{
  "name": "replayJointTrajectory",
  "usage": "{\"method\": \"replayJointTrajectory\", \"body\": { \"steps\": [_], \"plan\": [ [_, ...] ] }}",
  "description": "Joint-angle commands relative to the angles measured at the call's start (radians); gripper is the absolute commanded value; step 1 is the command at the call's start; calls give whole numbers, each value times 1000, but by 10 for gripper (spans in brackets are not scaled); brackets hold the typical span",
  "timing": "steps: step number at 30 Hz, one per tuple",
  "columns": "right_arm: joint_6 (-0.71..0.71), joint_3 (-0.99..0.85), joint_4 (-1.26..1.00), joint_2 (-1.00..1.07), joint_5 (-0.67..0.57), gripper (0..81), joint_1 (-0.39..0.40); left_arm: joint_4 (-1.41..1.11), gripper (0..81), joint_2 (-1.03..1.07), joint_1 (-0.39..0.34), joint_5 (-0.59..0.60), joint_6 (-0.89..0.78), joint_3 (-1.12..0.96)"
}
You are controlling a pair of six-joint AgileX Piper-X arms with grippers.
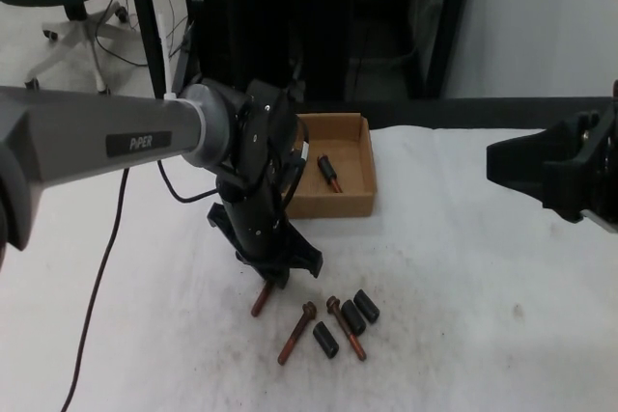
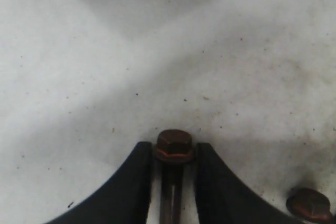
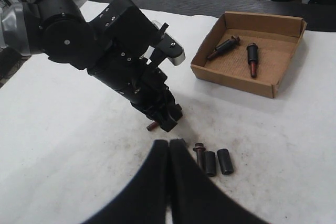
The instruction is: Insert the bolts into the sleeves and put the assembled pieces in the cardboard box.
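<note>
Bolt (image 2: 173,142) is pinched by left gripper (image 2: 174,153), pickup step; right gripper (image 3: 169,148) is pressed together. A sleeve (image 1: 325,340) must be grasped next.

Three loose bolts are showing outside the one cardboard box (image 3: 231,77): the first bolt (image 1: 261,299) is being held by the left gripper (image 1: 271,284), while the second bolt (image 1: 296,332) and the third bolt (image 1: 346,328) are lying free. Three black sleeves are lying beside them: the first sleeve (image 1: 325,339), the second sleeve (image 1: 352,316) and the third sleeve (image 1: 366,306). Two assembled pieces are resting inside the box, the first assembled piece (image 3: 223,48) and the second assembled piece (image 3: 252,60). Two arms are hanging overhead, the left arm (image 1: 97,142) and the right arm (image 1: 560,166).
</note>
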Motion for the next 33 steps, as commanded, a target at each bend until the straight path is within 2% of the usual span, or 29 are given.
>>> {"method": "replayJointTrajectory", "body": {
  "steps": [1, 8, 14, 20, 25, 29, 33],
  "plan": [
    [0, -4, -6, 0, -8, 4, -1, -10, 3, 1, -5, 8, 11, 2],
    [-8, -4, 32, 0, 17, 4, -1, -5, 3, -76, -3, -39, -83, 2],
    [-77, -4, 33, 8, 67, 4, -1, -166, 3, -287, -3, -39, -150, 87],
    [-93, -4, 33, 87, 68, 4, -1, -400, 3, -624, 1, -7, -271, 347],
    [-93, -4, 31, 162, 68, 4, -1, -631, 3, -840, 14, -13, -288, 594],
    [-93, -4, 31, 186, 68, 4, -1, -646, 3, -862, 46, -8, -278, 666],
    [-91, -4, 31, 186, 60, 4, -1, -611, 3, -761, 54, 24, -181, 643]
  ]
}}
